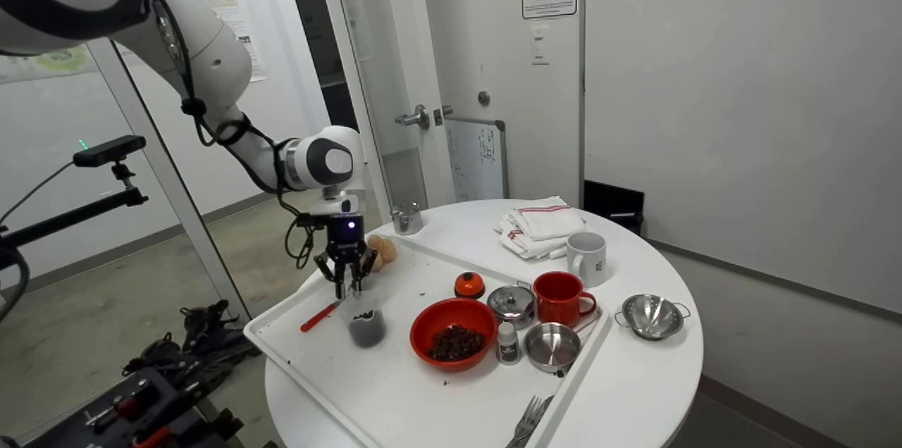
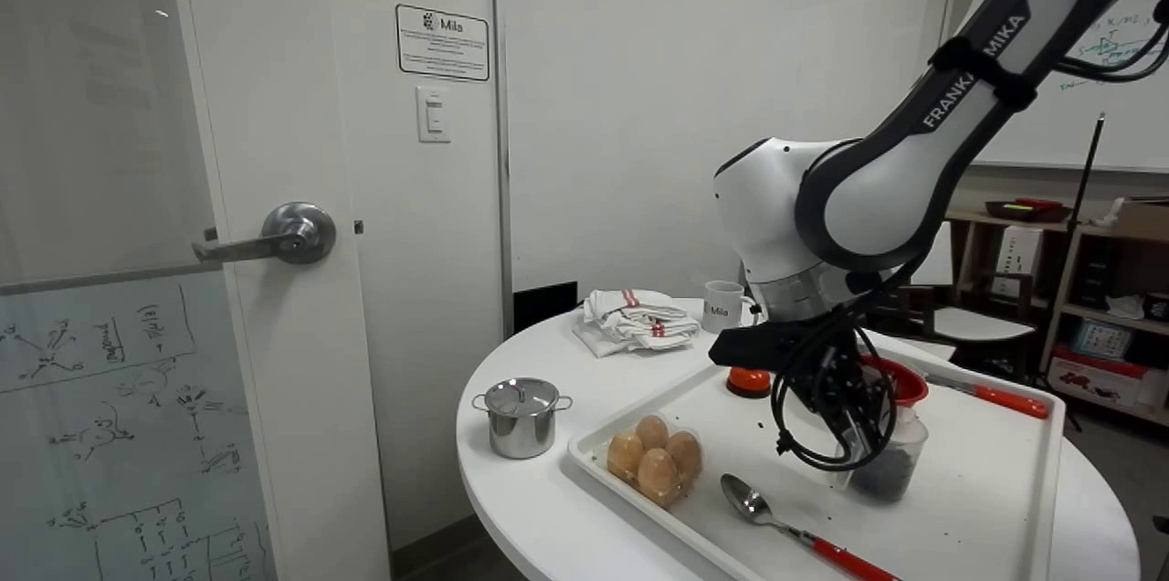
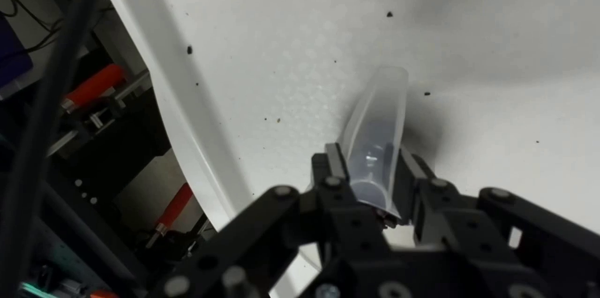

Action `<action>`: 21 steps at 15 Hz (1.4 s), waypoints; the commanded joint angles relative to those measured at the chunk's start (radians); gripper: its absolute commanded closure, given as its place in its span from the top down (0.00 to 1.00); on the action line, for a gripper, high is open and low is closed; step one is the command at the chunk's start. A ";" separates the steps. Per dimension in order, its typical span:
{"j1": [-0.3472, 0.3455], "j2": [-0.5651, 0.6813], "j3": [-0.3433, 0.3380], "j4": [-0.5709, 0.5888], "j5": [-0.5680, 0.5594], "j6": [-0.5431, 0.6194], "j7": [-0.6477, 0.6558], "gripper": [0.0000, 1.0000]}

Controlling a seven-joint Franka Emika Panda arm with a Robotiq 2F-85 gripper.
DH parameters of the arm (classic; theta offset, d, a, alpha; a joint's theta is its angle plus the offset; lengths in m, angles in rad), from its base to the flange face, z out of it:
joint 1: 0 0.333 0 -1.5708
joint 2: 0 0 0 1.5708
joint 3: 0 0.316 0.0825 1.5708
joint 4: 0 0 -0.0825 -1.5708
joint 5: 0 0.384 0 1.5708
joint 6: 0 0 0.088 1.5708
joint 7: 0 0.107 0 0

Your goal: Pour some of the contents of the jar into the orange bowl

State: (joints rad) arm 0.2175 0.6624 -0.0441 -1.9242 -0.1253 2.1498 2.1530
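The jar [image 1: 367, 328] is see-through grey with dark contents and stands on the tray in both exterior views [image 2: 888, 467]. My gripper [image 1: 349, 291] points down at its side; it also shows in the other angle [image 2: 854, 451]. In the wrist view a clear handle-like part of the jar [image 3: 375, 129] sits between the fingers [image 3: 370, 160], which look closed against both sides. Most of the jar's body is hidden there. No small shallow orange dish shows clearly. A small round orange thing [image 1: 468, 284] on a dark base looks domed. A red-orange bowl [image 1: 423, 335] holds dark contents.
On the white tray [image 1: 310, 381] lie eggs [image 2: 656, 460], a red-handled spoon [image 2: 836, 554], a lidded steel pot [image 1: 512, 303], a red mug [image 1: 558, 296], a shaker [image 1: 507, 346] and a steel pan [image 1: 552, 346]. Towels [image 1: 541, 226], a white mug [image 1: 588, 258] and a colander [image 1: 652, 318] stand beyond.
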 commanded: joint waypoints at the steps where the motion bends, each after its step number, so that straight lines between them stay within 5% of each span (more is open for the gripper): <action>1: -0.026 -0.066 0.013 -0.048 0.018 0.013 -0.097 0.12; 8: -0.098 -0.220 0.016 -0.153 0.036 0.011 -0.390 0.11; 16: -0.140 -0.267 0.015 -0.038 0.031 -0.222 -0.695 0.11; 17: -0.125 -0.259 -0.002 -0.076 0.017 -0.157 -0.625 0.28; 19: -0.126 -0.264 0.000 -0.051 0.017 -0.192 -0.662 0.28; 20: -0.125 -0.264 0.001 -0.048 0.017 -0.196 -0.667 0.09; 21: -0.126 -0.262 0.006 -0.061 0.025 -0.186 -0.676 0.09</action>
State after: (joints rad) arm 0.0836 0.3987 -0.0340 -1.9741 -0.1128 1.9561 1.4893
